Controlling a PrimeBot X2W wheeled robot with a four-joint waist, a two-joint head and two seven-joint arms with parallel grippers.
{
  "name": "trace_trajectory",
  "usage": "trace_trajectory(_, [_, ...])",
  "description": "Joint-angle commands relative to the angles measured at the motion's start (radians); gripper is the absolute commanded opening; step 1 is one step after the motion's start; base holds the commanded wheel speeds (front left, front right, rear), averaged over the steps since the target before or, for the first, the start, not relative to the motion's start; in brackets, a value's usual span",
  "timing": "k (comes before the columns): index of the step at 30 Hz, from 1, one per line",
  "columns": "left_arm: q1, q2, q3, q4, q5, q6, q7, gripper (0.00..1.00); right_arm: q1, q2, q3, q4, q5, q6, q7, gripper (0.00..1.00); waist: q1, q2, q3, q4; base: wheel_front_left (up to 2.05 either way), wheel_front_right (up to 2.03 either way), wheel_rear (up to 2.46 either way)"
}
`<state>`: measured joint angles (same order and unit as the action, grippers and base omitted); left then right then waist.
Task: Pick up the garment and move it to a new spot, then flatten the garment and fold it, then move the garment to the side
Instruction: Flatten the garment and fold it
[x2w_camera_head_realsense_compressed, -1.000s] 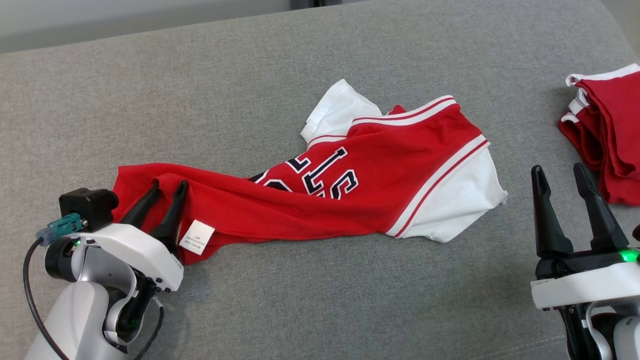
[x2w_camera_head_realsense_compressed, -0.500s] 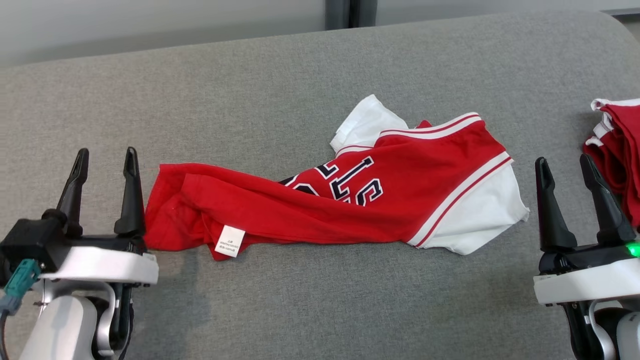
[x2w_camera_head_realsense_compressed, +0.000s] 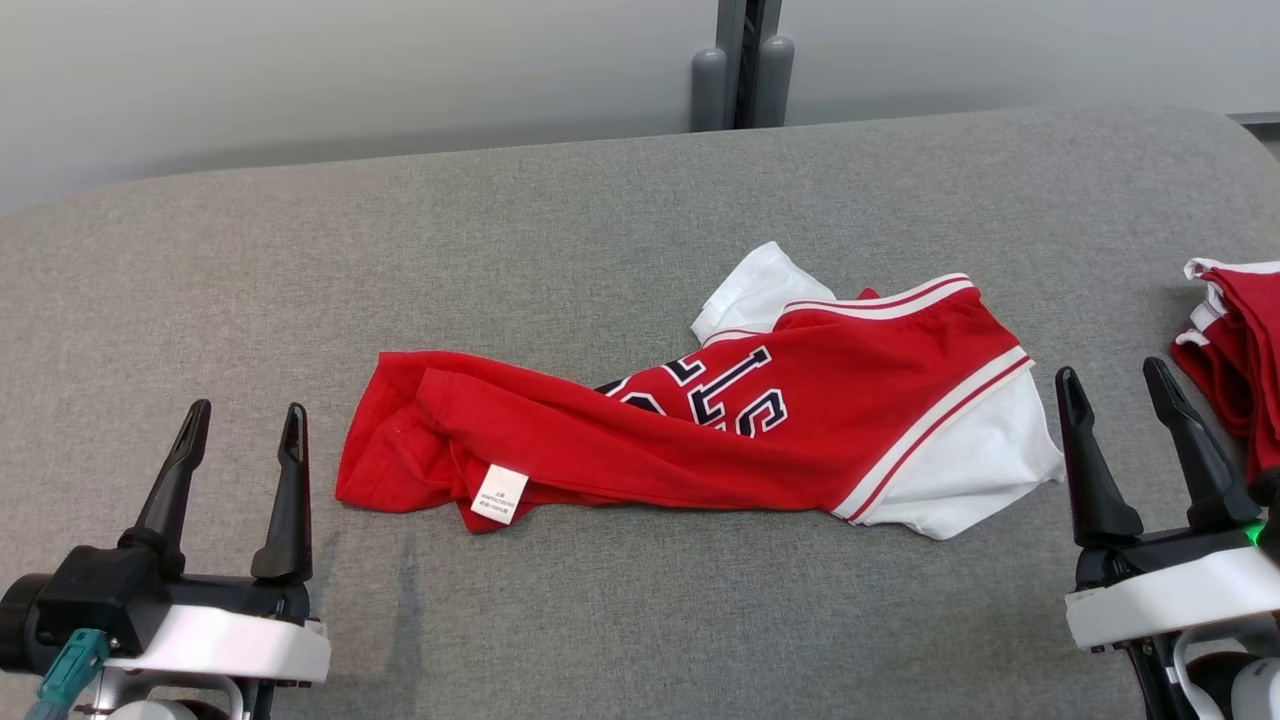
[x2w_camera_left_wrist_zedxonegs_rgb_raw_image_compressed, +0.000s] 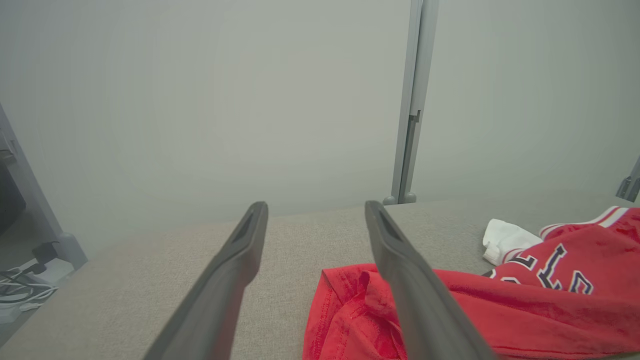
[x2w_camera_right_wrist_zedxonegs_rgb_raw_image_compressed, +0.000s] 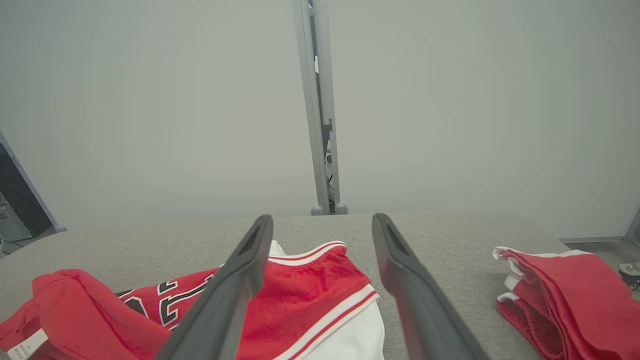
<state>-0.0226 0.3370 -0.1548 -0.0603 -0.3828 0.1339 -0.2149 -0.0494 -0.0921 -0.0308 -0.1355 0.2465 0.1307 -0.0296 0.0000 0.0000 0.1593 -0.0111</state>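
The garment (x2w_camera_head_realsense_compressed: 720, 420) is a red jersey with white sleeves, dark lettering and a white tag, lying crumpled and stretched across the middle of the grey table (x2w_camera_head_realsense_compressed: 560, 230). My left gripper (x2w_camera_head_realsense_compressed: 247, 425) stands open at the lower left, a short way left of the jersey's red hem, holding nothing. At the lower right my right gripper (x2w_camera_head_realsense_compressed: 1112, 388) is open too, just right of the white sleeve. The left wrist view has the hem (x2w_camera_left_wrist_zedxonegs_rgb_raw_image_compressed: 350, 310) beside the right finger. In the right wrist view the jersey (x2w_camera_right_wrist_zedxonegs_rgb_raw_image_compressed: 310, 290) lies behind the left finger.
A pile of folded red garments (x2w_camera_head_realsense_compressed: 1235, 340) sits at the table's right edge, also seen as a red stack (x2w_camera_right_wrist_zedxonegs_rgb_raw_image_compressed: 560, 300) in the right wrist view. A grey post (x2w_camera_head_realsense_compressed: 742, 65) stands behind the table against a pale wall.
My left gripper let go of the jersey's red hem, opened, and drew back to the left. The head camera tilted up, so the whole scene sits lower. The right gripper stayed open.
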Motion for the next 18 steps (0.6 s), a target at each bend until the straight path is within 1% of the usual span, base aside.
trace_trajectory(1, [0.009, 0.006, -0.002, -0.008, 0.000, 0.006, 0.004, 1.00, 0.008, -0.005, -0.002, 0.001, 0.004, 0.000, 0.003, 1.00, 0.0000, 0.0000, -0.006, 0.003, 0.00, 0.00, 0.00])
trace_trajectory(7, [0.009, 0.006, -0.013, -0.008, -0.010, -0.001, 0.015, 1.00, 0.016, -0.005, -0.002, -0.009, 0.008, 0.000, 0.010, 1.00, 0.0000, 0.0000, -0.009, 0.006, 0.00, 0.00, 0.00])
trace_trajectory(10, [0.000, 0.006, -0.017, -0.004, -0.024, -0.013, 0.022, 1.00, 0.013, -0.005, -0.001, -0.013, 0.010, 0.000, 0.013, 1.00, 0.0000, 0.0000, -0.004, 0.006, 0.00, 0.00, 0.00])
trace_trajectory(12, [-0.015, 0.010, -0.024, -0.002, -0.038, -0.032, 0.037, 1.00, 0.007, -0.006, 0.001, -0.015, 0.011, 0.000, 0.014, 1.00, 0.0000, 0.0000, 0.002, 0.004, 0.00, 0.00, 0.00])
trace_trajectory(14, [-0.033, 0.015, -0.043, 0.007, -0.056, -0.060, 0.070, 1.00, 0.002, -0.005, 0.001, -0.017, 0.014, 0.000, 0.012, 1.00, 0.0000, 0.0000, 0.012, 0.002, 0.00, 0.00, 0.00])
trace_trajectory(18, [-0.088, 0.028, -0.104, 0.060, -0.109, -0.133, 0.211, 1.00, -0.010, -0.003, 0.011, -0.013, 0.015, 0.000, 0.005, 1.00, 0.0000, 0.0000, 0.039, -0.014, 0.00, 0.00, 0.00])
